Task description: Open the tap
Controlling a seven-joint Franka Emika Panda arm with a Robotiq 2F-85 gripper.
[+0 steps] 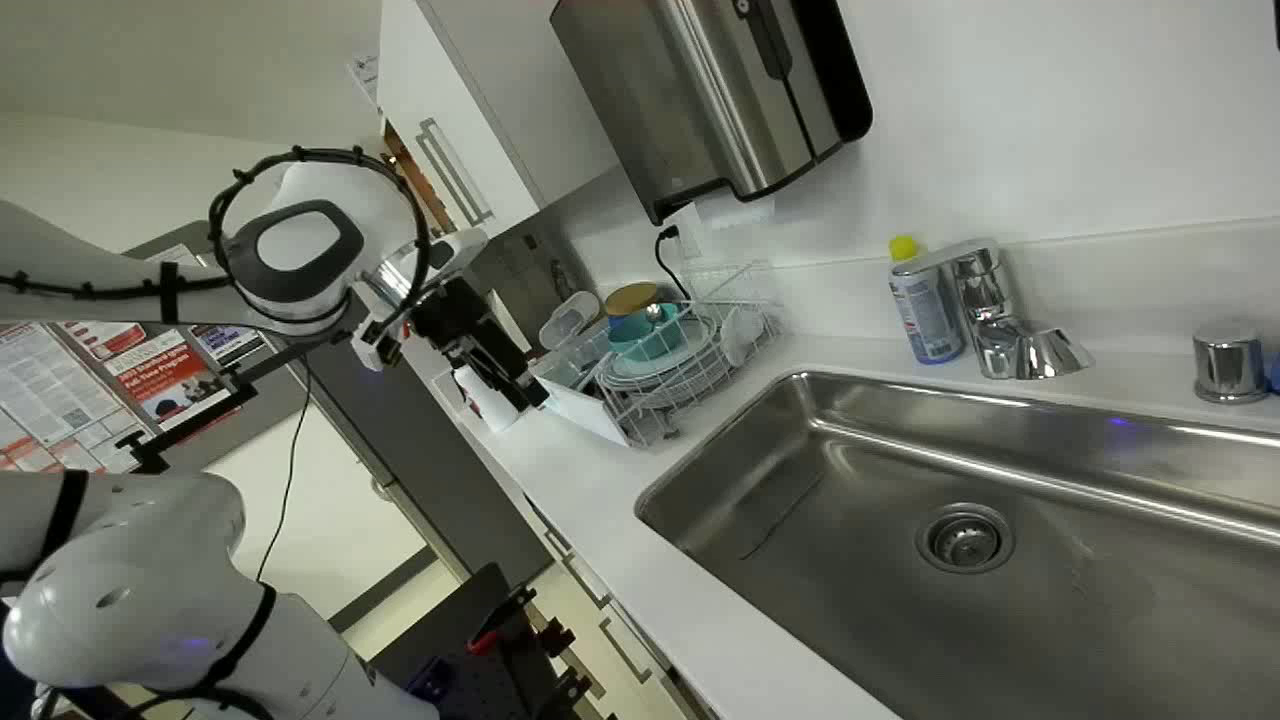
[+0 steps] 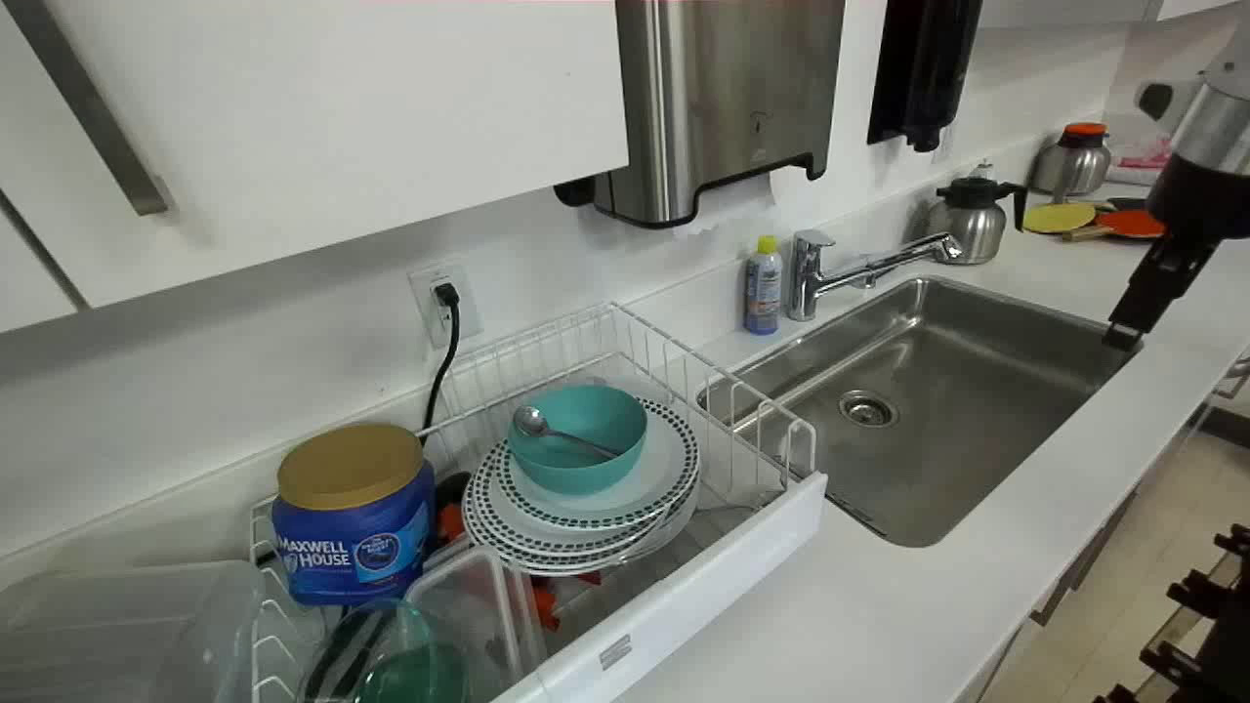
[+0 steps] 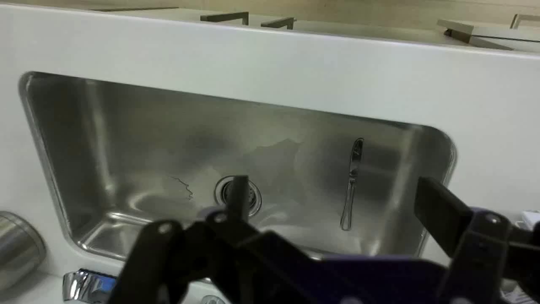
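White cabinets [image 2: 322, 127] are mounted above a white kitchen counter [image 3: 295, 63]. The black Robotiq gripper [image 3: 333, 185] hangs in the air, its two fingers [image 3: 441, 213] spread well apart. Below it, a stainless-steel sink [image 3: 152, 147] holds a table knife [image 3: 352, 181]. Well apart from the gripper, behind the sink, stands the chrome tap [image 2: 807, 278], a yellow-capped bottle [image 2: 763, 293] just beside it. Beyond, a steel paper-towel dispenser [image 2: 732, 98] is fixed to the wall [image 1: 1050, 120].

A kitchen — counter [image 2: 830, 615] with a steel sink [image 2: 977, 410], chrome tap [image 2: 807, 281] by the sink's wall-side edge, dish rack [image 2: 684, 591] beside it.
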